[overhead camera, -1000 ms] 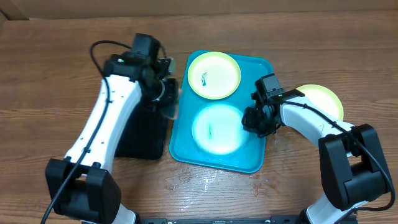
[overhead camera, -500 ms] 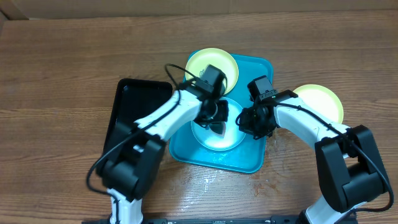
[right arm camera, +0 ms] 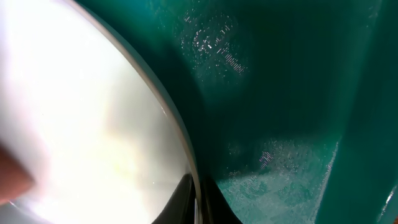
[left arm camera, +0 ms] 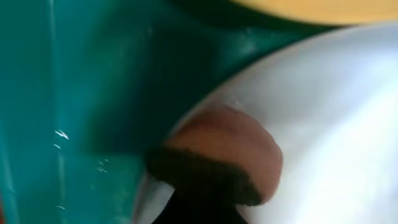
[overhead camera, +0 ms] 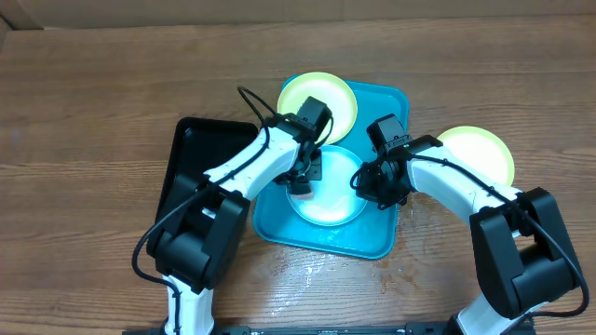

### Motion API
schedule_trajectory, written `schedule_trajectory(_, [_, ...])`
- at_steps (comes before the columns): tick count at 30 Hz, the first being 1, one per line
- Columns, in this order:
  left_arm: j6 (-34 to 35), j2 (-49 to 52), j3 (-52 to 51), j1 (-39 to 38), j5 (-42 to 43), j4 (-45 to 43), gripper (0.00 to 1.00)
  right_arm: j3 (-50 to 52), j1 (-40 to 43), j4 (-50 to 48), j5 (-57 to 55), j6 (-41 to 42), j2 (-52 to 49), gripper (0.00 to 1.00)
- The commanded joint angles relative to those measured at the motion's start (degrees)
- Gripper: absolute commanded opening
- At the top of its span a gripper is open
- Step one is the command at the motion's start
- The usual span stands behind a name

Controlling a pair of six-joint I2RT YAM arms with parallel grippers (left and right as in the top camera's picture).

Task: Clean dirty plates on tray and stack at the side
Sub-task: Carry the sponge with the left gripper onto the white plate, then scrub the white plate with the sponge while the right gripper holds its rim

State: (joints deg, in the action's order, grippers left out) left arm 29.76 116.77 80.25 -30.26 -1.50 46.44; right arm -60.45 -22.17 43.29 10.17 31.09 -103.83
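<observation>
while left pincer [overhead camera: 303, 180] holds a sponge [left arm camera: 230, 149] on the white plate [overhead camera: 331, 201], right pincer [overhead camera: 362, 183] grips its rim.

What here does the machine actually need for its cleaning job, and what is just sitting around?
Part of the job:
tray
white plate, on the tray
yellow plate on tray
yellow plate off tray, on the table to the side
sponge, pressed on the white plate

Just lying about:
black tray
</observation>
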Motion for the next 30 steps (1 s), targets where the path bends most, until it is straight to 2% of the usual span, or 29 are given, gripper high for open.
schedule_trajectory(1, [-6.29,1.99,-0.48,1.31,-4.42,-2.05,0.04,1.27,-0.63,1.64,-2.71,0.17,-1.31,0.04])
schedule_trajectory(4, [-6.88,2.23,-0.61,1.29,8.52,-5.18,0.04,1.27,-0.63,1.86,-2.91,0.2,-1.31,0.04])
schedule_trajectory(8, [-6.82,5.03,-0.63,0.59,30.29,-9.99,0.04,1.27,-0.63,2.27,-3.32,0.2,-1.31,0.04])
schedule_trajectory(12, [-6.62,8.79,-0.63,-1.38,37.86,-9.81,0.04,1.27,-0.63,2.27,-3.32,0.22,-1.31,0.04])
schedule_trajectory(15, [-6.64,8.87,-0.57,-2.23,39.65,-7.65,0.04,1.27,-0.63,2.25,-3.32,0.22,-1.31,0.04])
schedule_trajectory(19, [-7.54,8.68,-0.57,-2.34,38.42,-4.96,0.04,1.27,-0.63,2.25,-3.32,0.22,-1.31,0.04])
schedule_trajectory(23, [-6.12,8.68,-0.31,-2.27,33.07,-1.31,0.04,1.27,-0.63,2.25,-3.34,0.2,-1.31,0.04])
schedule_trajectory(26, [2.43,7.5,0.46,-1.68,22.36,2.56,0.04,1.27,-0.63,2.27,-3.74,0.22,-1.31,0.04])
schedule_trajectory(30, [7.58,4.0,0.46,-0.76,9.97,5.31,0.04,1.27,-0.63,2.23,-4.15,0.22,-1.31,0.04])
